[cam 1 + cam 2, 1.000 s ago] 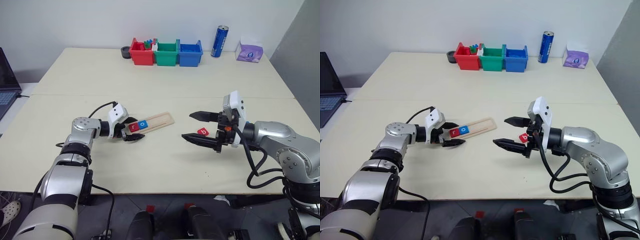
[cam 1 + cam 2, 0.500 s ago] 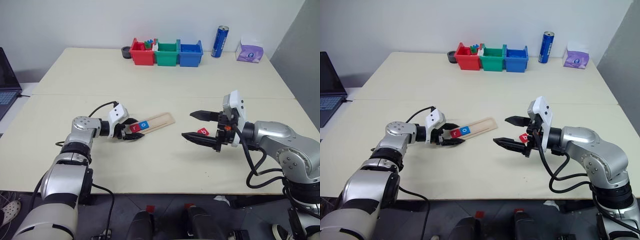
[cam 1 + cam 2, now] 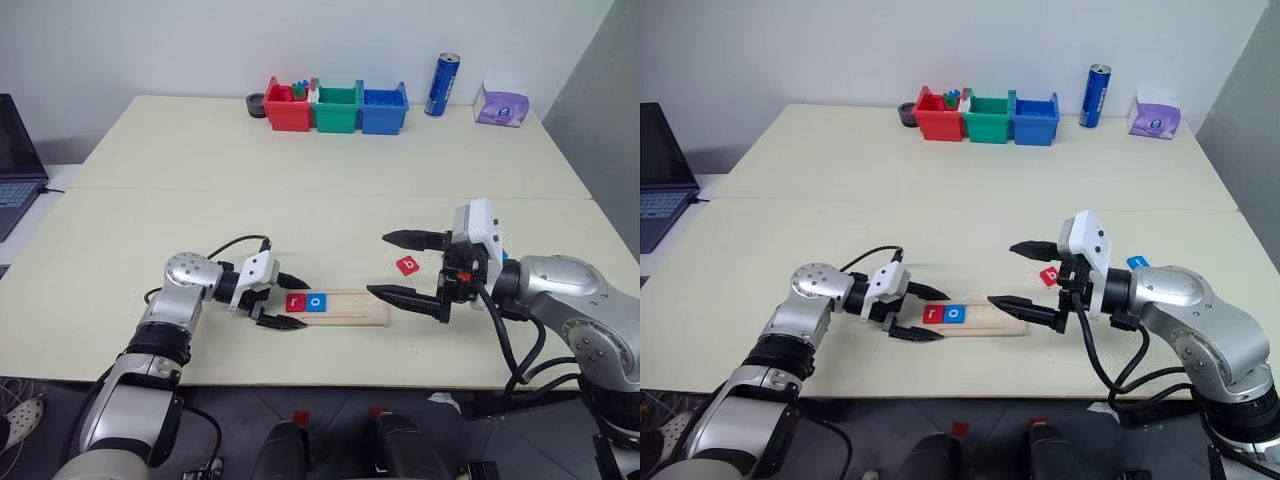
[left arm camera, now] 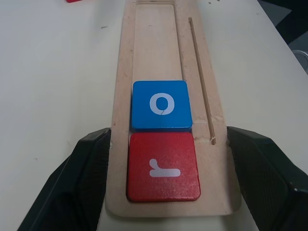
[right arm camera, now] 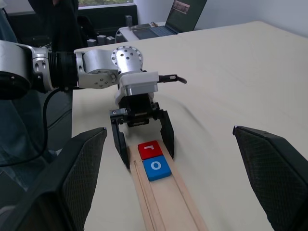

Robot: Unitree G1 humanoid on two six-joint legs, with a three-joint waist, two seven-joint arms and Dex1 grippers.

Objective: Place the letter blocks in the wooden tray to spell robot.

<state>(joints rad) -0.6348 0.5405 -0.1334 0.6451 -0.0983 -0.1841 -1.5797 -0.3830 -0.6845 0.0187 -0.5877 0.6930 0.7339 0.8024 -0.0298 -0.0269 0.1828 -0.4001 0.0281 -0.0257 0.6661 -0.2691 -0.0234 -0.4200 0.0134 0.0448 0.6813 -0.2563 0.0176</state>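
The left gripper (image 3: pixel 288 303) clamps the end of the wooden tray (image 3: pixel 355 307), one finger on each long side; the red r block (image 4: pixel 163 166) and blue o block (image 4: pixel 161 104) lie there touching. The right gripper (image 3: pixel 401 266) hangs wide open at the tray's other end, above the red b block (image 3: pixel 407 265), near the table's (image 3: pixel 300 160) front edge.

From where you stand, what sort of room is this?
Likely a lab or office test bench, not a home: a plain pale table against a bare wall, a laptop at its left edge, and sorting bins with a can and tissue pack at the back.
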